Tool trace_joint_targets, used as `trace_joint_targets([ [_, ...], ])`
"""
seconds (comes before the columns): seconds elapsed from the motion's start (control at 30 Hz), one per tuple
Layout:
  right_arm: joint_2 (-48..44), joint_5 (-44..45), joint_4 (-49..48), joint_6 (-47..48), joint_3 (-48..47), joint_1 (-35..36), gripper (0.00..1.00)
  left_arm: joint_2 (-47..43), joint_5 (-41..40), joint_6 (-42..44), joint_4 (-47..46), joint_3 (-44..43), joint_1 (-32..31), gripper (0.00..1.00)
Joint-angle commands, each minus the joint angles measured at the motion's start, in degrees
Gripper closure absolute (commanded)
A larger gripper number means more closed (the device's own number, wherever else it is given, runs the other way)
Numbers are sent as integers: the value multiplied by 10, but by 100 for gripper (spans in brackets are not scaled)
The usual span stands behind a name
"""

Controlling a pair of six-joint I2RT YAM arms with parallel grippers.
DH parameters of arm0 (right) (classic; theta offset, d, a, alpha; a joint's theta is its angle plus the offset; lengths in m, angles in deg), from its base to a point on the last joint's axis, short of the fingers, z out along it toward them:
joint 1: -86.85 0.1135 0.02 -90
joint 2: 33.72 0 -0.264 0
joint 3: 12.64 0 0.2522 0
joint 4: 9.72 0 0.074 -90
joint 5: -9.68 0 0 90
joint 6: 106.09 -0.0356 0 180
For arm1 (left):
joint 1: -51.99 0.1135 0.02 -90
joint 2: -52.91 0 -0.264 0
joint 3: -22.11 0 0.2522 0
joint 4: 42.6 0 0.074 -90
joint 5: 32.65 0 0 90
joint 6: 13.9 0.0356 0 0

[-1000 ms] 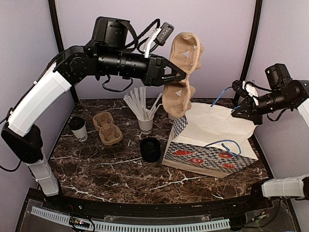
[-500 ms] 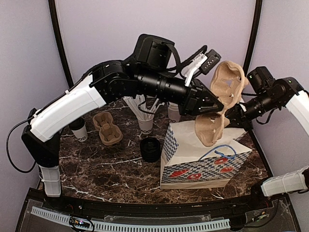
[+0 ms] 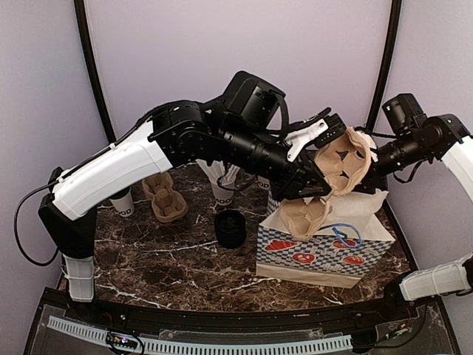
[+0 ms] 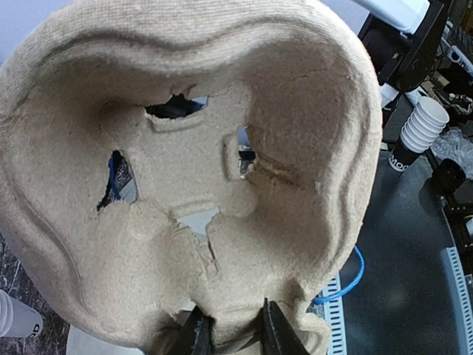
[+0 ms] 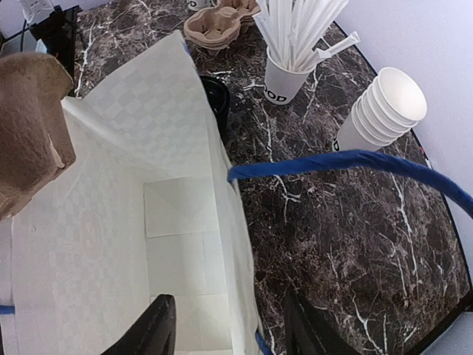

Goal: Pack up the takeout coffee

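Note:
The takeout coffee cup [image 3: 123, 202], white with dark lettering, stands at the table's left, its top hidden behind my left arm. A black lid stack [image 3: 230, 228] sits mid-table. My left gripper [image 3: 314, 185] is shut on the narrow middle of a brown pulp carrier [image 3: 336, 166], tilted over the mouth of the checkered paper bag [image 3: 318, 248]. In the left wrist view the carrier [image 4: 192, 170] fills the frame above my gripper [image 4: 233, 329]. My right gripper [image 5: 230, 329] is open and straddles the bag's far wall [image 5: 222, 192], under the blue handle [image 5: 347, 161].
Spare pulp carriers [image 3: 164, 196] lie left of centre. A cup of white straws [image 5: 284, 78] and a stack of white cups [image 5: 380, 107] stand behind the bag. My left arm spans the table's middle. Black posts flank the back wall.
My left arm swung right and down, bringing the carrier to the bag's mouth. The bag stayed standing. My right gripper let go of the blue handle and opened.

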Motion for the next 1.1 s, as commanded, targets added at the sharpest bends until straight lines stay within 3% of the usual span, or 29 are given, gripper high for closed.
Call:
trace_joint_targets([
  [0.0, -17, 16, -6, 3, -33, -6, 47, 15, -34, 49, 57, -7, 1, 77],
  [0.27, -23, -8, 0, -1, -39, -17, 42, 27, -22, 57, 40, -27, 1, 77],
  [0.43, -22, -21, -1, -7, -49, -33, 40, 15, -21, 71, -19, -54, 1, 77],
  [0.87, 23, -87, 22, -4, -116, -151, 25, 36, -41, 138, -146, -43, 1, 79],
  [0.97, 49, -77, 11, -20, -115, -162, 27, 46, -38, 140, -155, -44, 1, 80],
  [1.07, 61, -62, 5, -25, -115, -167, 38, 46, -33, 135, -147, -53, 1, 80],
])
